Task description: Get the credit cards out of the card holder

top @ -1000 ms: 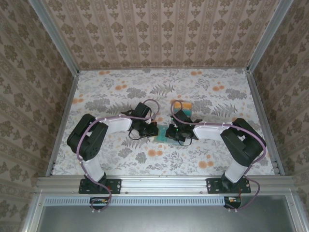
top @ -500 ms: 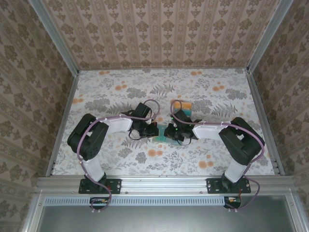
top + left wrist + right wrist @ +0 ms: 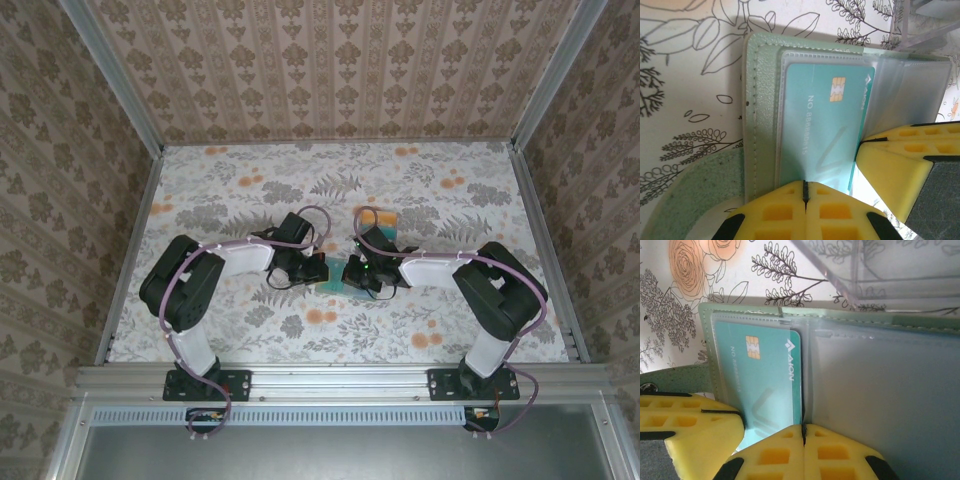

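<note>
One teal card (image 3: 820, 125) is not yet out of the open card holder (image 3: 762, 100) on the desk (image 3: 250, 190), other cards (image 3: 385, 217) lying beyond; left fingers (image 3: 780, 197) and right fingers (image 3: 765, 441) are pressed together at its edge.

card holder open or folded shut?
Open. The card holder lies spread flat, clear inner sleeves facing up, a teal card visible inside one.

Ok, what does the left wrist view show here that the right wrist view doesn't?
Left wrist: the card holder's wide stitched border beside the teal card. Right wrist: a large orange rose print and the empty sleeve's broad face. Both: that card, chip showing, inside its clear sleeve, with left pincer and right pincer shut at its end.
</note>
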